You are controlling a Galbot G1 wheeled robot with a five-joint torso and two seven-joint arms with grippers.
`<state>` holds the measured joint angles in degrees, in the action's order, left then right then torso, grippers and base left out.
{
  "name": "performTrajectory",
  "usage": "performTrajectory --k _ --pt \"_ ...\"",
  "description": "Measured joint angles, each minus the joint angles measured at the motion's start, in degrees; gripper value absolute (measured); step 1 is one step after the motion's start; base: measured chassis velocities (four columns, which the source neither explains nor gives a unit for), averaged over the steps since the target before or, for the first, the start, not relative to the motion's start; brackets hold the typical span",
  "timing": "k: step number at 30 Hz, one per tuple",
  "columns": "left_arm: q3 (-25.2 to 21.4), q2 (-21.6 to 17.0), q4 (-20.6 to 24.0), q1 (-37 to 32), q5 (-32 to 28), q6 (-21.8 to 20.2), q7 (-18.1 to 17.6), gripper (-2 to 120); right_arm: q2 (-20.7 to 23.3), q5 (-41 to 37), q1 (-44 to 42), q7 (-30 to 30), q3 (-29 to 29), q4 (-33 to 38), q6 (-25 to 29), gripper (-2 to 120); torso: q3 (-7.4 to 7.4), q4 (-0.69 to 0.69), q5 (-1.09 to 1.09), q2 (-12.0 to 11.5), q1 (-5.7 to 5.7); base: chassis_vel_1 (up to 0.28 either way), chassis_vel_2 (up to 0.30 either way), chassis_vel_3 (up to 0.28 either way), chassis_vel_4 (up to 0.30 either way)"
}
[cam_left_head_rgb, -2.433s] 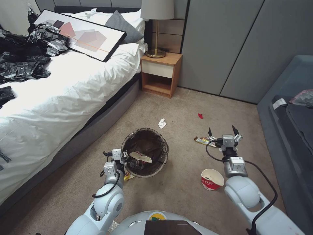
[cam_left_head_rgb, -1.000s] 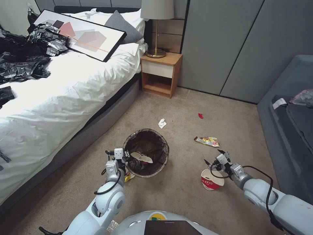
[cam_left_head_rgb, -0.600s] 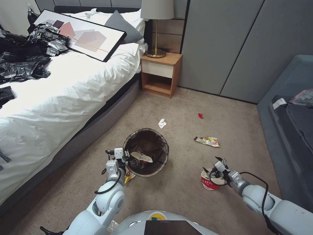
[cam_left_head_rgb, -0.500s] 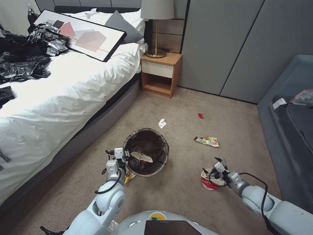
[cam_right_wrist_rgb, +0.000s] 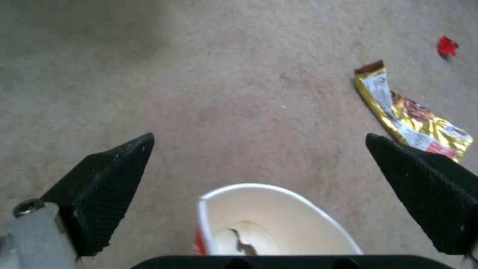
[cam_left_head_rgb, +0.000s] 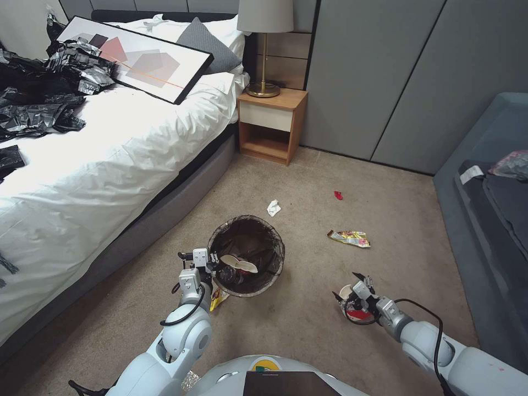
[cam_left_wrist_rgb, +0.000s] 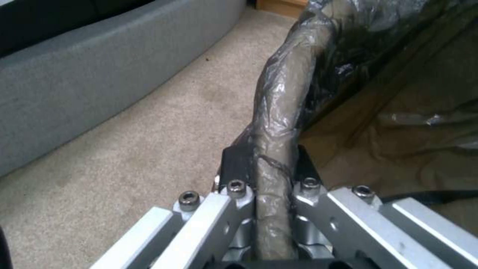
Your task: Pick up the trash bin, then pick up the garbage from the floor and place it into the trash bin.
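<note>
Cup (cam_left_head_rgb: 352, 308) sits on carpet (cam_left_head_rgb: 308, 330) between spread fingers of right gripper (cam_left_head_rgb: 347, 286); left gripper (cam_left_head_rgb: 212, 267) pinches trash bin (cam_left_head_rgb: 258, 289) rim.

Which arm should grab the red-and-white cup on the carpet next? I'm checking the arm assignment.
The right. Its claw is open directly over the cup, fingers either side. The left claw is shut on the trash bin rim, so it isn't free.

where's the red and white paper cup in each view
Head view: the cup is on the carpet at lower right, under the open right hand.
Right wrist view: cup at bottom centre, between the fingers.
Left wrist view: not in it.
Shared landmark: the yellow snack wrapper.
</note>
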<state>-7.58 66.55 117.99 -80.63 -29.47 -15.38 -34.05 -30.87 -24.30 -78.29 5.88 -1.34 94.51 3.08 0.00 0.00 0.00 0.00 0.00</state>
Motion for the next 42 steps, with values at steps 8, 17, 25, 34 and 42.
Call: performTrajectory --k 8,17,25,34,42 --pt "-0.10 -0.10 0.10 0.09 -0.02 0.01 -0.02 3 -0.05 0.47 -0.80 0.08 -0.35 1.50 0.03 100 0.00 0.00 0.00 0.00 0.00 0.000 0.000 0.000 0.000" --pt "-0.07 -0.21 0.12 0.06 -0.05 0.01 -0.03 3 -1.77 -0.12 -1.42 0.37 -1.73 -0.24 -0.33 100 0.00 0.00 0.00 0.00 0.00 0.000 0.000 0.000 0.000" --pt "0.08 -0.20 0.12 0.07 -0.06 0.01 -0.03 3 -3.07 -0.27 -1.58 0.57 -2.42 -1.43 -0.47 100 0.00 0.00 0.00 0.00 0.00 0.000 0.000 0.000 0.000" --pt "0.04 -0.38 0.11 0.12 -0.13 0.01 -0.05 3 -5.21 -0.48 -0.72 0.73 -3.22 -5.45 -0.48 100 0.00 0.00 0.00 0.00 0.00 0.000 0.000 0.000 0.000" --pt "0.09 -0.24 -0.09 0.17 -0.13 0.03 -0.01 3 -5.64 -0.55 -0.53 0.65 -2.82 -7.37 -0.14 100 0.00 0.00 0.00 0.00 0.00 0.000 0.000 0.000 0.000"
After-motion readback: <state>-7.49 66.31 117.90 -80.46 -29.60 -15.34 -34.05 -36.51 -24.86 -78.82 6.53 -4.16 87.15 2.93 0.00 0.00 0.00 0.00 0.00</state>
